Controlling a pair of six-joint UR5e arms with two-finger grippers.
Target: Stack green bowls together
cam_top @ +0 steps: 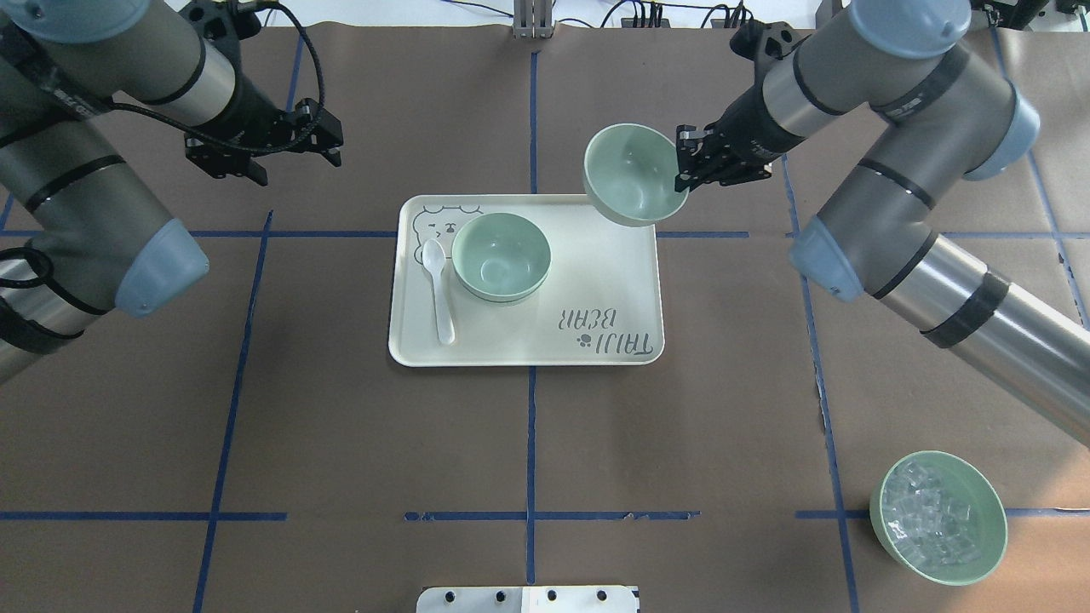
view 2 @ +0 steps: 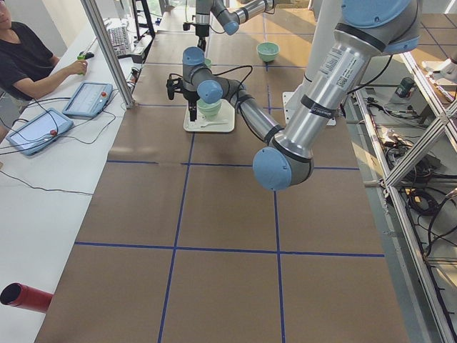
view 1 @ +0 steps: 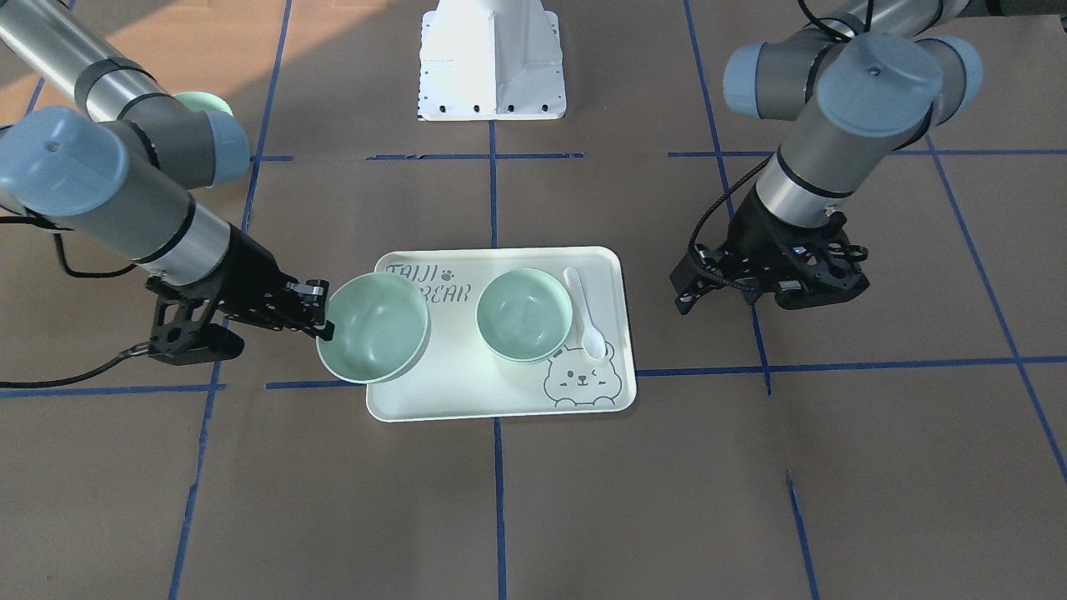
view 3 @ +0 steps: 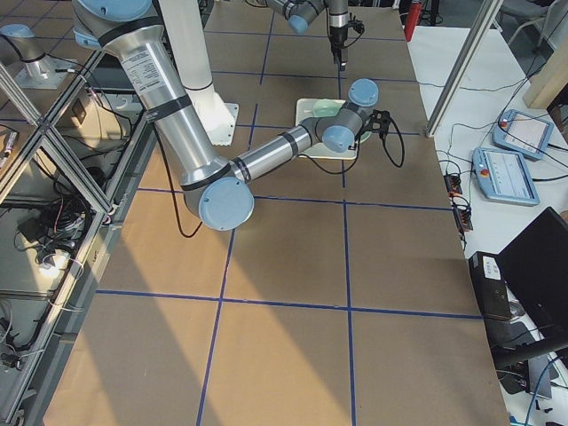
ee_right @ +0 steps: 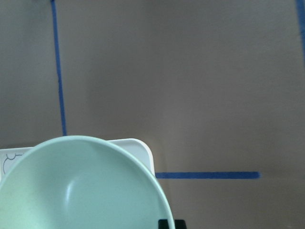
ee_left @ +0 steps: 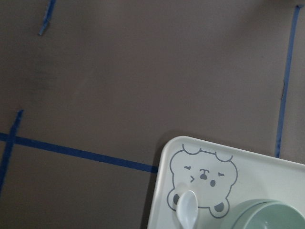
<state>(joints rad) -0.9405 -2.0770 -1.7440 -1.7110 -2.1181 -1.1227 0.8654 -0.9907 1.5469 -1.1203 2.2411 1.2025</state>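
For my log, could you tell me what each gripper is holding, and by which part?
The right gripper is shut on one green bowl, pinching it at the rim. The left gripper holds nothing.

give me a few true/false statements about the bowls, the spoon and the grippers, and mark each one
1. The right gripper has its jaws shut on the rim of a green bowl. True.
2. The white spoon lies inside a bowl. False: it lies on the tray, beside the second green bowl.
3. The left gripper holds a bowl. False: it holds nothing and hangs over the table, off the tray.
4. The bowl of clear cubes stands off the tray. True.
5. The held bowl is upside down. False: its opening faces up, somewhat tilted.
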